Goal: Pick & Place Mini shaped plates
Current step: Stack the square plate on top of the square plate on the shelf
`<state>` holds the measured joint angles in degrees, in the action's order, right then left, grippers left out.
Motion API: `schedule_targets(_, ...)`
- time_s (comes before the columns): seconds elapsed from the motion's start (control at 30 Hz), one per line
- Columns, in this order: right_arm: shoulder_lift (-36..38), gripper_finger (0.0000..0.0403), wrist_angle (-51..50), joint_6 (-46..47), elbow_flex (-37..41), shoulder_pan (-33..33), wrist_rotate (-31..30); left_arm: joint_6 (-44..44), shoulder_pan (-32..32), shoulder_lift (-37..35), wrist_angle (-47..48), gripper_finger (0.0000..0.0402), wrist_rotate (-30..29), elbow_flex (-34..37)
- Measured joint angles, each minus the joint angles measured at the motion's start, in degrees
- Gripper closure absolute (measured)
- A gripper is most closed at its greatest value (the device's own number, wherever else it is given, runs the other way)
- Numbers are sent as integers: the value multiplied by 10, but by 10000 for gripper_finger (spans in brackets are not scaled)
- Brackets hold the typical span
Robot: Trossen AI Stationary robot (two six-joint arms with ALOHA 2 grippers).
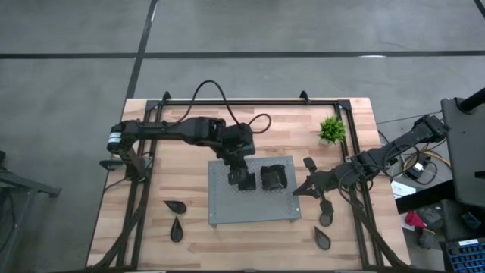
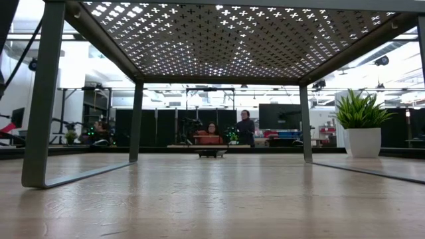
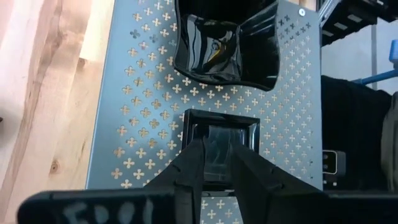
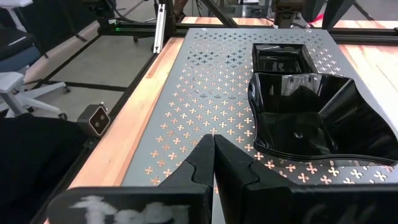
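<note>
A: Left end effector (image 3: 214,165) sits over the square plate (image 3: 219,138) on the grey board (image 3: 143,112), fingers slightly parted above it.

B: Wavy plate (image 3: 227,46) just beside. Right end effector (image 4: 213,155) clenched, empty, at board's edge. Plant (image 1: 331,129) well apart.

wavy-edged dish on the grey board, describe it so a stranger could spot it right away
Find the grey perforated board mid-table. Two black dishes sit on it; the wavy-edged dish is the right-hand one. Its neighbour, the square dish, is smaller with straight edges.
</note>
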<state>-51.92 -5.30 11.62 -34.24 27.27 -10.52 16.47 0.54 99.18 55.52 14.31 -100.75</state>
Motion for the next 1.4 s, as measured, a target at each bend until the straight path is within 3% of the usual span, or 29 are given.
schedule_targets(0.3,0,394,0,3,0,0,0,2,36,-1,47,332,-4,-23)
schedule_targets(0.6,0,394,-3,0,1,0,0,-13,136,-1,28,333,-6,-22)
schedule_targets(0.8,0,394,-5,-2,2,0,0,33,206,-2,15,335,-79,-10)
schedule_targets(1.13,0,394,-5,0,9,0,0,49,239,-2,-79,337,-108,109)
schedule_targets(1.4,0,394,-3,-2,9,0,0,93,240,-2,-238,337,-119,227)
